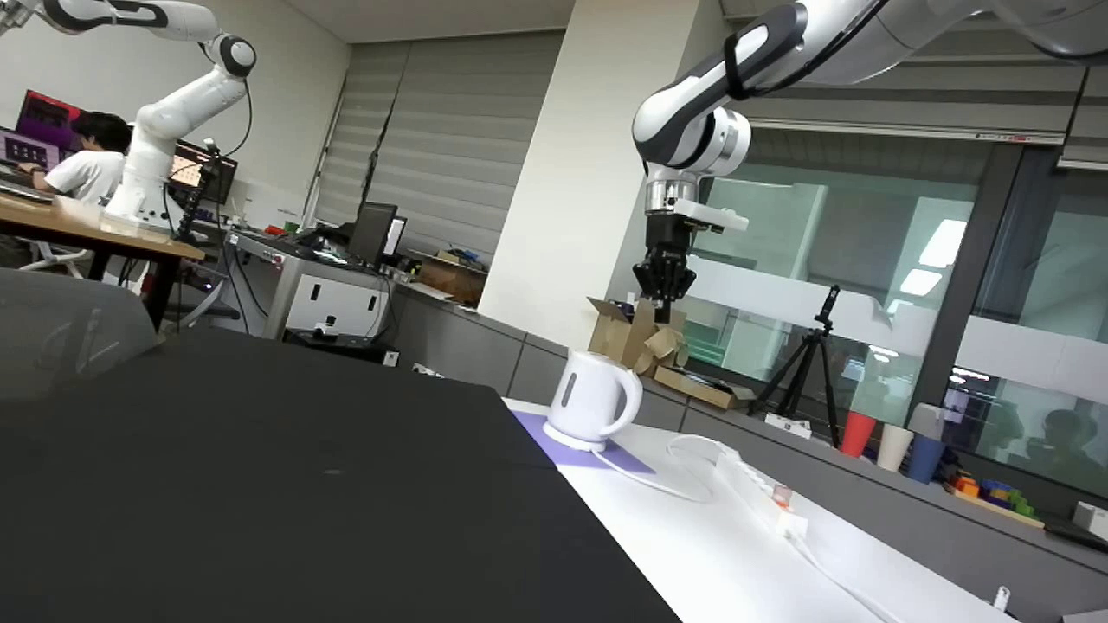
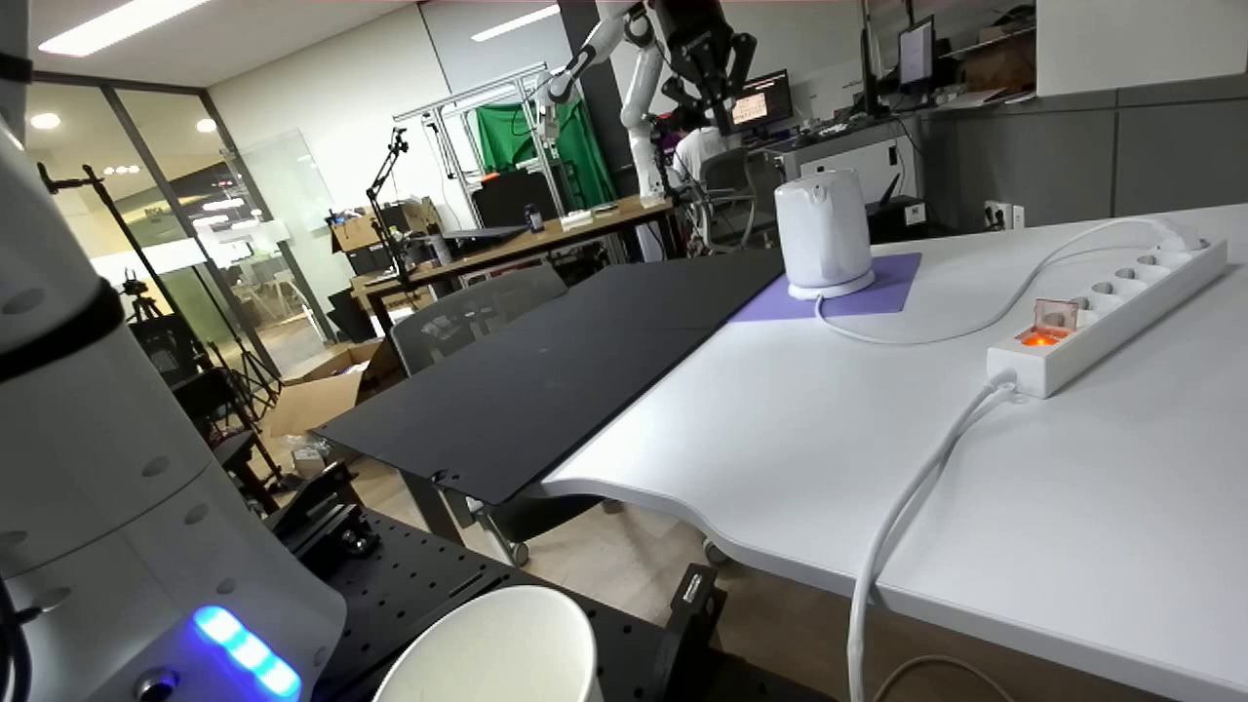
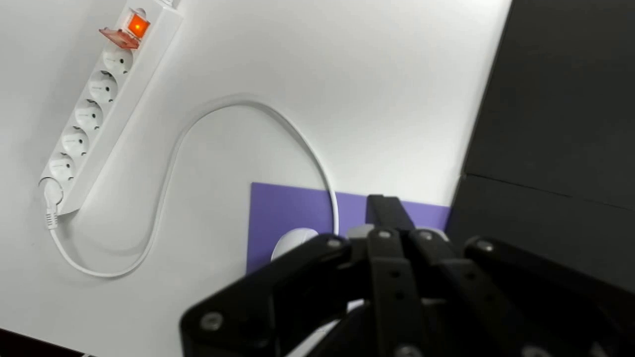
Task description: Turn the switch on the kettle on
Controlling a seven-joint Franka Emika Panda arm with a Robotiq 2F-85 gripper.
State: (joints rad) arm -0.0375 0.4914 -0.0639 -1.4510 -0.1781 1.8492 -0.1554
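Observation:
A white kettle (image 1: 582, 394) stands upright on a purple mat (image 1: 541, 430); it also shows in an exterior view (image 2: 824, 229). In an exterior view its handle faces away from the black table. My gripper (image 1: 663, 311) points down and is above the kettle, apart from it. It also shows in an exterior view (image 2: 721, 117). In the wrist view the gripper's fingertips (image 3: 384, 202) are together with nothing seen between them. They hide most of the kettle there; only white parts of the kettle (image 3: 291, 241) show around the fingers. I cannot make out the kettle's switch in any view.
A white power strip (image 2: 1111, 317) with a lit orange switch (image 3: 138, 26) lies on the white table (image 2: 780, 419). The kettle's white cord (image 3: 168, 183) loops from mat to strip. A black table (image 1: 303, 484) adjoins. Coloured cups (image 1: 894, 447) stand on the window ledge.

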